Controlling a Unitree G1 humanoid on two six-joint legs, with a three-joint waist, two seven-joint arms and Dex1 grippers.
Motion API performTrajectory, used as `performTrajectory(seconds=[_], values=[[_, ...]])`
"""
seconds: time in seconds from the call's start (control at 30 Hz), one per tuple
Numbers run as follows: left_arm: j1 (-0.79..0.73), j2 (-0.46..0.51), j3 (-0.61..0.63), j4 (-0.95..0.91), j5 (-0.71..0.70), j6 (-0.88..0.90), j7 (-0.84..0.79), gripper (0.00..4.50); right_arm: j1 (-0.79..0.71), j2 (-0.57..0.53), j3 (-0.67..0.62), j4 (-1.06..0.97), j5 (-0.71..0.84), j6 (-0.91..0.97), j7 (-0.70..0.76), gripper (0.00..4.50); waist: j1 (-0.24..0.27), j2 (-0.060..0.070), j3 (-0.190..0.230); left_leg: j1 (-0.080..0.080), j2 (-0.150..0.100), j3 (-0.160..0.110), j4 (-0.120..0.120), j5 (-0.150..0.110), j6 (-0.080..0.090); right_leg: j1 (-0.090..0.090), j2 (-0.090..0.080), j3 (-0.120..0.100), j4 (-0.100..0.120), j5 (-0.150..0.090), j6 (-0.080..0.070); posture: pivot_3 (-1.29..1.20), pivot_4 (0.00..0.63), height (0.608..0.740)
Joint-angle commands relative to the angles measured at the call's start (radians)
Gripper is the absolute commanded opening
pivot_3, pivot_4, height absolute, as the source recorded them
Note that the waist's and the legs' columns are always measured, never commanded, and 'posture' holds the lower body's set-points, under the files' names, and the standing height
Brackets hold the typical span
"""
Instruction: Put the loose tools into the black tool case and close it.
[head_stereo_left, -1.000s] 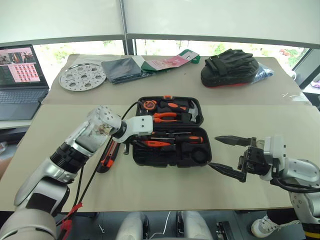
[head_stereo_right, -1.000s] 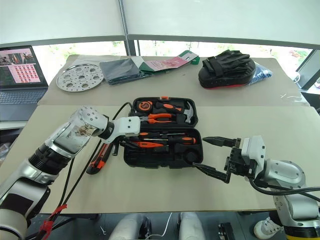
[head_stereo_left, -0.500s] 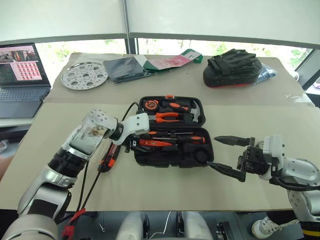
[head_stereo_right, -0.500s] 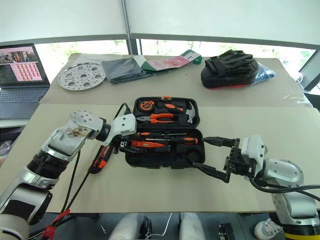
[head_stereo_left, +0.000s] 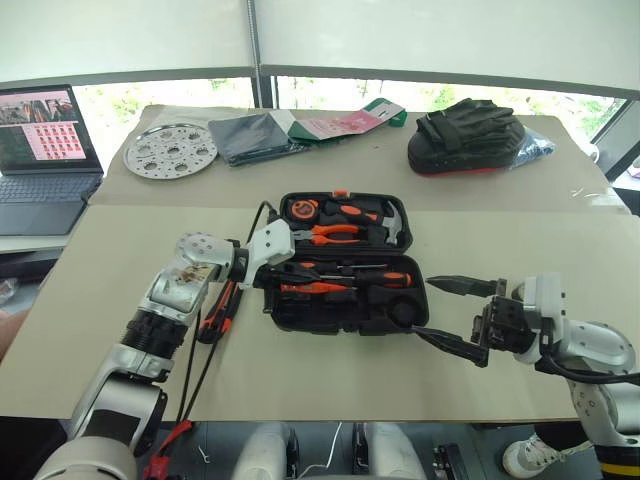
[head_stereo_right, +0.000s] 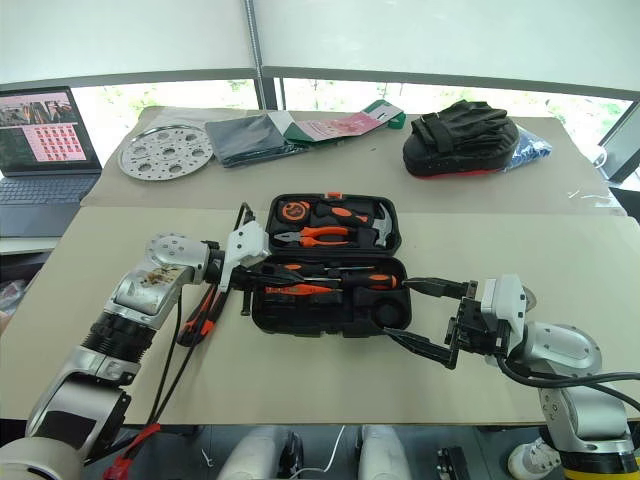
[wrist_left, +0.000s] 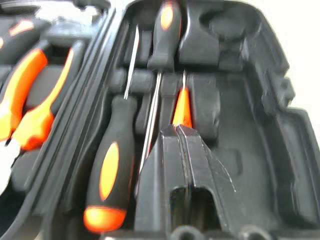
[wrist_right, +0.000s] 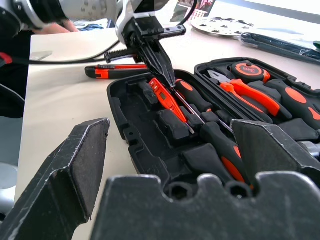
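while the black tool case (head_stereo_left: 345, 278) lies open in the middle of the table (head_stereo_left: 300, 370), the step in hand looks like seating the slim orange tester screwdriver (wrist_right: 167, 98) in the near half. the left gripper (wrist_right: 162, 67) has its two fingers pinched together, tips down at the tester's handle end; from where i stand i can't say whether it pins the tool or only presses on it. the right gripper (head_stereo_left: 455, 312) hangs just beside the case's right end, jaws spread wide and holding nothing.

counting: two black-and-orange screwdrivers (wrist_left: 112, 165) lie in their slots beside the one tester, so three loose tools are in. one utility knife (head_stereo_left: 217, 313) is left out, on the table just left of the case and under the left forearm. the far half holds one pliers (head_stereo_left: 335, 233), one hammer (head_stereo_left: 388, 215) and one tape measure (head_stereo_left: 298, 209).

next, i'd judge, the left arm must draw back, take the knife, set it in, then fold the lid shut.
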Motion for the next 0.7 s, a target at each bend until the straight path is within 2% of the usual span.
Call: performTrajectory(seconds=[0.03, 0.23, 0.4, 0.57, 0.7], values=[[0.011, -0.017, 0.004, 0.006, 0.003, -0.052, -0.001, 0.07, 0.005, -0.001, -0.019, -0.033, 0.013, 0.003, -0.008, 4.50, 0.000, 0.000, 0.000, 0.000, 0.000, 0.000, 0.000, 0.000, 0.000, 0.000, 0.000, 0.000, 0.000, 0.000, 0.000, 0.00, 0.150, 0.740], [0.019, -0.036, -0.002, 0.022, 0.026, -0.055, 0.016, 0.07, 0.009, -0.001, -0.018, -0.039, 0.014, 0.004, -0.015, 4.50, 0.000, 0.000, 0.000, 0.000, 0.000, 0.000, 0.001, -0.001, 0.001, 0.000, 0.000, 0.000, 0.000, 0.000, 0.001, 0.00, 0.150, 0.740], [0.023, -0.037, -0.050, 0.058, 0.100, -0.006, 0.058, 0.07, 0.005, -0.003, -0.016, -0.039, 0.013, 0.006, -0.021, 4.50, 0.001, 0.000, 0.000, 0.000, 0.000, 0.000, 0.001, -0.001, 0.001, 0.001, 0.000, 0.000, 0.000, 0.000, 0.001, 0.00, 0.150, 0.740], [0.042, -0.027, -0.075, 0.034, 0.109, 0.053, 0.057, 0.07, -0.001, -0.005, -0.016, -0.038, 0.012, 0.006, -0.026, 4.50, 0.001, 0.000, 0.000, 0.001, 0.000, 0.000, 0.001, -0.001, 0.003, 0.002, 0.000, 0.000, 0.000, 0.001, 0.001, 0.00, 0.150, 0.740], [0.071, -0.036, -0.024, -0.015, 0.059, 0.096, 0.094, 0.07, -0.002, 0.000, -0.019, -0.034, 0.006, -0.008, -0.027, 4.50, 0.000, 0.001, -0.001, 0.002, 0.000, 0.000, 0.002, -0.002, 0.003, 0.002, -0.001, 0.000, 0.000, 0.001, 0.001, 0.00, 0.150, 0.740]])
